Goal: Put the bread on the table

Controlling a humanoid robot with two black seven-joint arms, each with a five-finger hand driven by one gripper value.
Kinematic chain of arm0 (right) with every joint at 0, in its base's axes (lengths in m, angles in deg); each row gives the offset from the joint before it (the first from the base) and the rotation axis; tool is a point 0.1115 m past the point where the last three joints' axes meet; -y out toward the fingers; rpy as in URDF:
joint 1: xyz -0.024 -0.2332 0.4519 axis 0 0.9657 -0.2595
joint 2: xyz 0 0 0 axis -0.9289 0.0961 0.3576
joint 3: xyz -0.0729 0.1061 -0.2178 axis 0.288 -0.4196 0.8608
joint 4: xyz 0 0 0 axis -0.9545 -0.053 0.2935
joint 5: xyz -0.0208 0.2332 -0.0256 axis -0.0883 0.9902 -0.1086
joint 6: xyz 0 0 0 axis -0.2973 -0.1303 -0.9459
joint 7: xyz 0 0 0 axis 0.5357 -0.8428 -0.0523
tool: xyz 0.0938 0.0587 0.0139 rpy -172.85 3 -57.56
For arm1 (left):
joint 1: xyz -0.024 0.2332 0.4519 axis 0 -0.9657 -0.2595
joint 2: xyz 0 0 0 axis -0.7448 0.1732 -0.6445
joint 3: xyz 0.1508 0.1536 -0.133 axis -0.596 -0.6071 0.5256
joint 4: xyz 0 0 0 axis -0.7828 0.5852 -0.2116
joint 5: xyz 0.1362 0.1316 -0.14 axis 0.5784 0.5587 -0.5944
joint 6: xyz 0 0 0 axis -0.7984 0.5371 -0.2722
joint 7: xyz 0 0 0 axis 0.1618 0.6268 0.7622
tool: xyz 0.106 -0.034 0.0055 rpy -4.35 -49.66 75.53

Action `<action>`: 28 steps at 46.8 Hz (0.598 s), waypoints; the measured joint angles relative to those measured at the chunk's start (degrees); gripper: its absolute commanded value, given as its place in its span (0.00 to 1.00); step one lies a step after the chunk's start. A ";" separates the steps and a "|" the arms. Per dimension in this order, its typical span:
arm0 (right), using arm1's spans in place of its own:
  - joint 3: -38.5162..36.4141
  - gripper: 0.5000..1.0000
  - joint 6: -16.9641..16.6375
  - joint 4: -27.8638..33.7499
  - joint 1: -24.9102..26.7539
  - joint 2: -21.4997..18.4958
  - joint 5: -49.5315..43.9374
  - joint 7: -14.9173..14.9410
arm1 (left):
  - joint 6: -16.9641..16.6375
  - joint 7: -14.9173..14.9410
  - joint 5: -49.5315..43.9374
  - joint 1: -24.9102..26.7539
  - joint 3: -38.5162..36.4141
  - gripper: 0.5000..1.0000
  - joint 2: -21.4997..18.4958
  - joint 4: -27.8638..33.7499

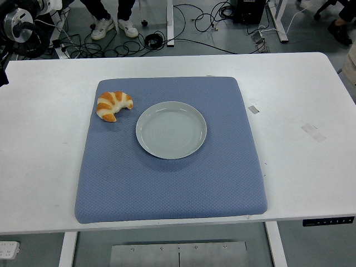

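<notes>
Head view: the left arm sits at the top-left corner, its fingers' state impossible to tell.

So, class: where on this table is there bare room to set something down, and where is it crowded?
Free: the blue mat in front of the plate and to its right, plus the white table on both sides of the mat. Crowded: the mat's far-left corner, where the croissant lies close beside the plate.
</notes>
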 measured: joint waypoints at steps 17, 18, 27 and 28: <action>0.00 1.00 0.00 0.00 0.00 0.00 0.00 0.05 | -0.09 -0.01 -2.85 -1.01 3.71 0.88 -0.17 -2.50; -0.01 1.00 0.00 0.00 0.00 0.00 0.00 0.04 | -0.09 -0.01 -2.92 -1.08 3.71 0.88 -0.17 -2.52; -0.16 1.00 -0.07 -1.11 -0.02 0.00 0.00 0.02 | -0.05 -0.01 -2.98 -1.47 3.71 0.88 -0.15 -2.54; -0.15 1.00 -0.07 -1.12 -0.01 0.00 0.00 0.02 | -0.03 -0.01 -2.98 -1.47 3.71 0.88 -0.14 -2.53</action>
